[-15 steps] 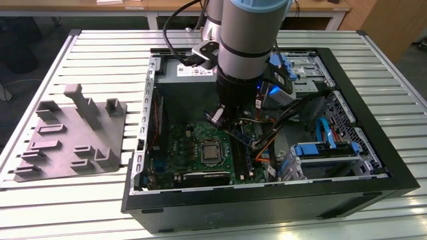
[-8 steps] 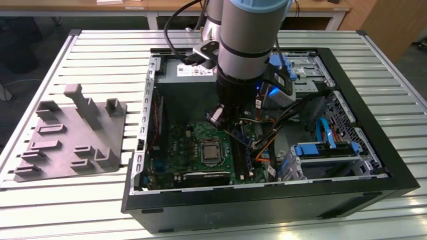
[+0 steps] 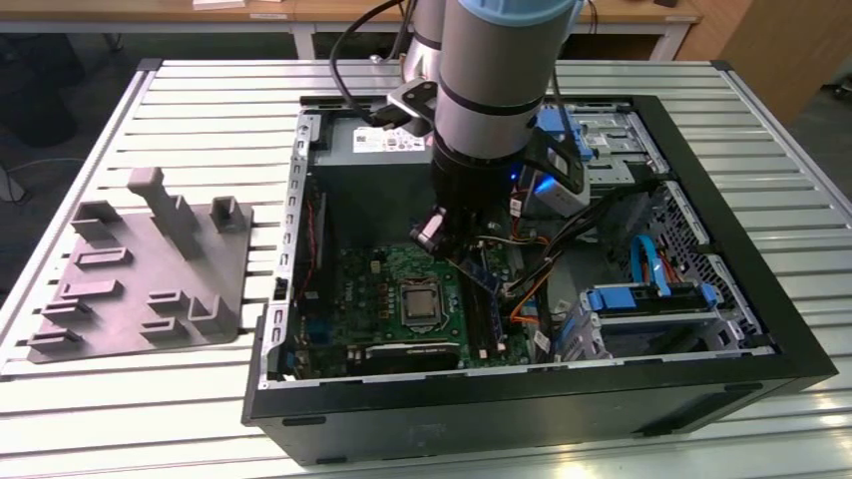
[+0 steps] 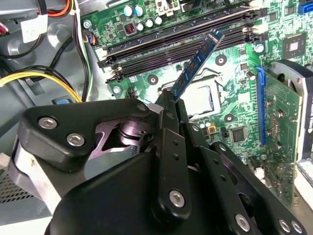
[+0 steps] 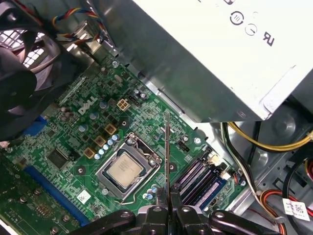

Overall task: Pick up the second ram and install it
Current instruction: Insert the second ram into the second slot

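exterior view: the gripper hangs low inside the case. second wrist view: it is clamped on one end of the second ram, aimed toward the slots, probably for alignment. first wrist view: the ram stands edge-on near the cpu socket.

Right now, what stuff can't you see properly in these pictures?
- Second wrist view: the lower end of the second ram is hidden behind the gripper, whose jaws are shut on it.
- First wrist view: the second ram shows edge-on, so its chips are hidden.
- Exterior view: the arm covers the grip and part of the motherboard.
- Memory slots: too unclear to tell whether any is already filled.
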Available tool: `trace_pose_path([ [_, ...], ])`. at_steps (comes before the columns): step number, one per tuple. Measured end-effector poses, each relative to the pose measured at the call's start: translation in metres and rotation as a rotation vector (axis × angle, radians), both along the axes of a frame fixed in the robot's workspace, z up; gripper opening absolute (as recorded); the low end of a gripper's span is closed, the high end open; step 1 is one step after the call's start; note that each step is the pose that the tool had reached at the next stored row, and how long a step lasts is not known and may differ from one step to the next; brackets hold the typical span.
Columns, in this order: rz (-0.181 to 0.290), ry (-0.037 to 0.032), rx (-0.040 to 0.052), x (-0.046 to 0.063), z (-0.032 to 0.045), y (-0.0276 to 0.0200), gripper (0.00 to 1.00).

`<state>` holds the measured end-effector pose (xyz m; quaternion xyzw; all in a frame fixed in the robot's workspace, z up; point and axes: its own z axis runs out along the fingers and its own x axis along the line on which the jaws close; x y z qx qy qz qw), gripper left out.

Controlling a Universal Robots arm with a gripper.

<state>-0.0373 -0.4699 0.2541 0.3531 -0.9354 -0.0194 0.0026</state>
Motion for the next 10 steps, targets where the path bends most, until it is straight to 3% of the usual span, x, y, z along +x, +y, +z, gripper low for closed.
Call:
trace_pose_path([
  [10, -0.049, 0.0, -0.0023, 0.0, -0.0003, 0.0, 0.14],
])
